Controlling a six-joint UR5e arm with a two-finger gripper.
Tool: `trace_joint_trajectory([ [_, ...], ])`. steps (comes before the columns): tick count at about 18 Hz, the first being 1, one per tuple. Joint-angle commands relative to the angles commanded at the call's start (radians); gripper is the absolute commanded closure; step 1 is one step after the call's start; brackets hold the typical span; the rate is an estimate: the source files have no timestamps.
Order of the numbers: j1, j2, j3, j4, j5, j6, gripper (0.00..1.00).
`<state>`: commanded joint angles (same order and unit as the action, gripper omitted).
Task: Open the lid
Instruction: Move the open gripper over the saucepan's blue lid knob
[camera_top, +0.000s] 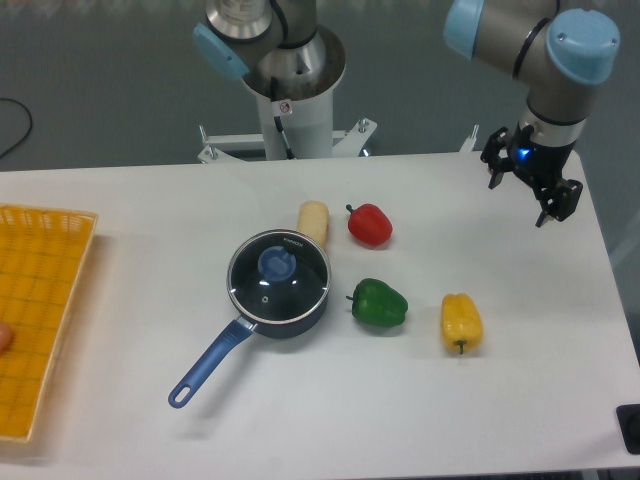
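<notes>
The lid (279, 277), a clear glass disc with a metal rim and a blue knob (276, 263), rests flat on the dark blue saucepan (290, 322) near the table's middle. The pan's long handle (208, 365) points to the front left. My gripper (528, 190) hangs above the table's far right edge, well away from the pan, open with nothing between its fingers.
A red pepper (370, 224), a green pepper (379, 303) and a yellow pepper (461, 322) lie to the right of the pan. A pale cylinder (313, 220) lies just behind it. A yellow basket (35, 310) stands at the left edge.
</notes>
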<state>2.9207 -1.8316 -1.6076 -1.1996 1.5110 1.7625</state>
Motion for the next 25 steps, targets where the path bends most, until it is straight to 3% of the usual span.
trace_joint_trajectory([
  [8,-0.031,-0.005,-0.017,0.008,0.000,-0.032,0.00],
  [12,-0.038,-0.006,-0.054,0.074,0.000,-0.101,0.00],
  [17,-0.141,-0.002,-0.054,0.068,0.011,-0.334,0.00],
  [20,-0.207,0.003,-0.052,0.055,0.011,-0.371,0.00],
  [25,-0.328,0.003,-0.046,0.054,0.009,-0.679,0.00],
])
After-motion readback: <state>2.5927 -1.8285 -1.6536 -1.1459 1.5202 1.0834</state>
